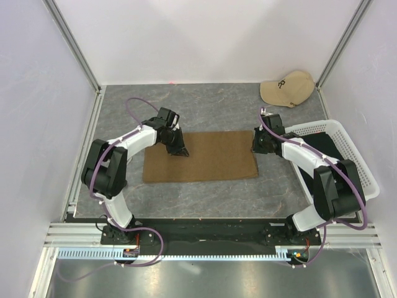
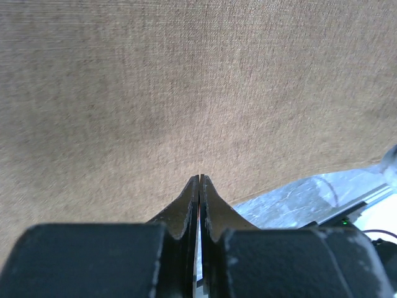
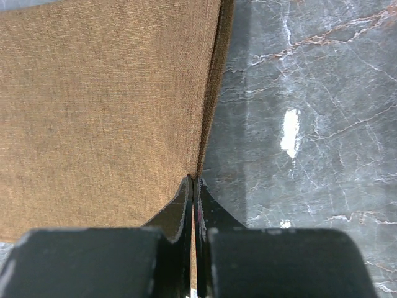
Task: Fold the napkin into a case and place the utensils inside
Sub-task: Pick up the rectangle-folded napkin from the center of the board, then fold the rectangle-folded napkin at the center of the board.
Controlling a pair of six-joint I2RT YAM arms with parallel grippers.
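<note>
Napkin (image 1: 201,158) lies spread flat in the middle of the grey marbled counter (image 1: 211,105), an olive-brown rectangle with its long sides running left to right between my two arms. My left gripper (image 1: 181,151) is down on its left part, about midway between the back and front edges. In my left wrist view the two fingers are pressed together, with only a thin slit between them. Their tips sit against the weave, which fills nearly the whole view. I cannot tell whether any cloth is caught between them. My right gripper (image 1: 254,148) is at the napkin's right edge, near the middle of that edge. In my right wrist view its fingers are together as well, and the tips meet exactly on the cloth's edge, pinching it, with bare counter just to the right of them. A beige cap (image 1: 287,88) sits in the far right corner of the counter, well apart from the napkin. A white mesh basket (image 1: 366,174) stands along the right side beside my right arm, with black fabric (image 1: 324,146) inside it.
</note>
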